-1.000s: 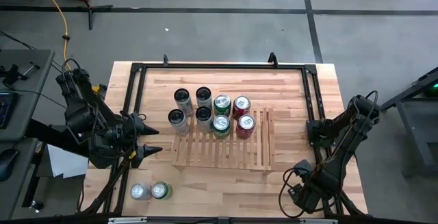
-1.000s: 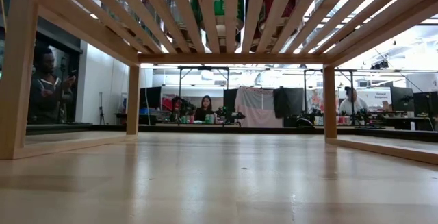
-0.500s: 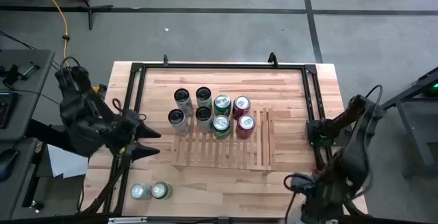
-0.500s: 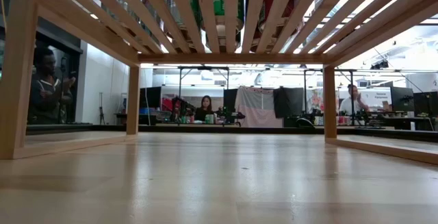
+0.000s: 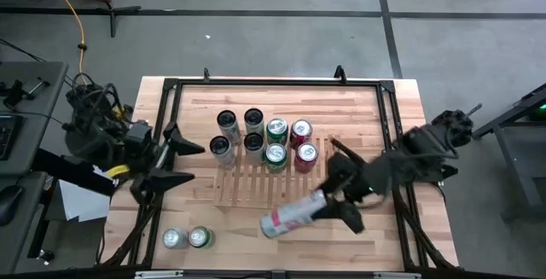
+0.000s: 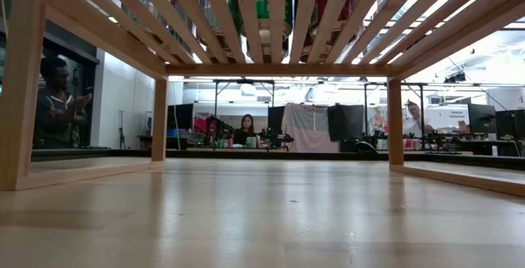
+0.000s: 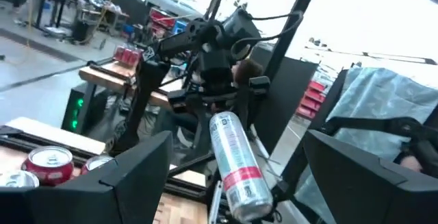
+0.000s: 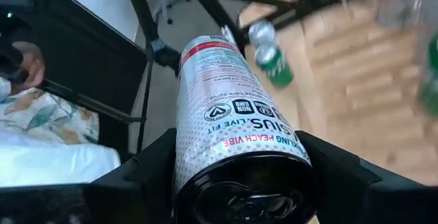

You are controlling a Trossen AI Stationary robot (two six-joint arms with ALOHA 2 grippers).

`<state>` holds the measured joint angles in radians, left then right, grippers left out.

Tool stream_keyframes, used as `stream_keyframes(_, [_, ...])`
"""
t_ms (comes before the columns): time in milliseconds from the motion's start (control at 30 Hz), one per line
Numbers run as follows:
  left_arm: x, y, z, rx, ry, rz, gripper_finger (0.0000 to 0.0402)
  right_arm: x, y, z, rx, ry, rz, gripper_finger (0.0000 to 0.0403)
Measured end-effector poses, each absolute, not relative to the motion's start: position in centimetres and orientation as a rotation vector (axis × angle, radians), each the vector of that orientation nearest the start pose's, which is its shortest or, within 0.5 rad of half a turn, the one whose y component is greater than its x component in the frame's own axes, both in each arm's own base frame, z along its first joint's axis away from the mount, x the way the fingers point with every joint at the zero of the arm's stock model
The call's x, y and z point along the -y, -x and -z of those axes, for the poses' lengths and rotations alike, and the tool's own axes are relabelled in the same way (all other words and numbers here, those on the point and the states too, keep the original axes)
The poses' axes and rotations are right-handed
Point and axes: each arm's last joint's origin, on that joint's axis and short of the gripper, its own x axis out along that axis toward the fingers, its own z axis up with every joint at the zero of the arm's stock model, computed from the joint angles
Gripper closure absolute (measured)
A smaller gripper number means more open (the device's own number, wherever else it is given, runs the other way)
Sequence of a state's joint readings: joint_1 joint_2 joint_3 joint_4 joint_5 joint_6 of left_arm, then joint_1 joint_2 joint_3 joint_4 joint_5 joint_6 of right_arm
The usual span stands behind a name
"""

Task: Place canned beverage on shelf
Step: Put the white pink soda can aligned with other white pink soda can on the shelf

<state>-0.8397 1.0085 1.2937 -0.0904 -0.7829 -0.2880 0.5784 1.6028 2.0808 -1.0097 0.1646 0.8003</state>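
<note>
A: Where is the can [image 5: 293,215], and what holds it?

B: It lies tilted on its side in the air over the front edge of the shelf [image 5: 256,189], its top clamped between the fingers of the right gripper [image 5: 334,204]. The jaws are closed round its body.

A: What stands on the shelf so far?

B: Eight cans [image 5: 264,141] crowd the shelf's far part; whether the outermost stand on the slats or just off them on the table [image 5: 375,236] cannot be told. The near slats are bare.

A: What is left?

B: The held can must be set upright and released, probably on the bare slats. Two more cans [image 5: 188,239] wait on the table's near left corner.

A: And the left gripper [image 5: 188,164]?

B: Wide open, empty, by the table's left edge.
</note>
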Motion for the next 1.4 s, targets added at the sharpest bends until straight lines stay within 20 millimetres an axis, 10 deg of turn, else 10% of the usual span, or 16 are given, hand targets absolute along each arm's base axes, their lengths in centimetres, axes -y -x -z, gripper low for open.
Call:
stream_keyframes(633, [14.0,-23.5,-40.7,-0.332,0.723,0.283,0.0082,-16.9,-35.1,-43.3,-0.626,-0.420,-0.326,0.0162])
stream_keyframes(1000, [15.9,-27.7,-37.8,-0.459,0.811,0.442,0.0082,-17.0,-35.4,-42.9,-0.634,-0.403,-0.308,0.0162])
stream_keyframes(1400, [16.2,-27.7,-37.0,-0.570,0.840,0.486,0.0082,-16.5,-35.8,-43.3,-0.561,-0.363,-0.243,0.0162])
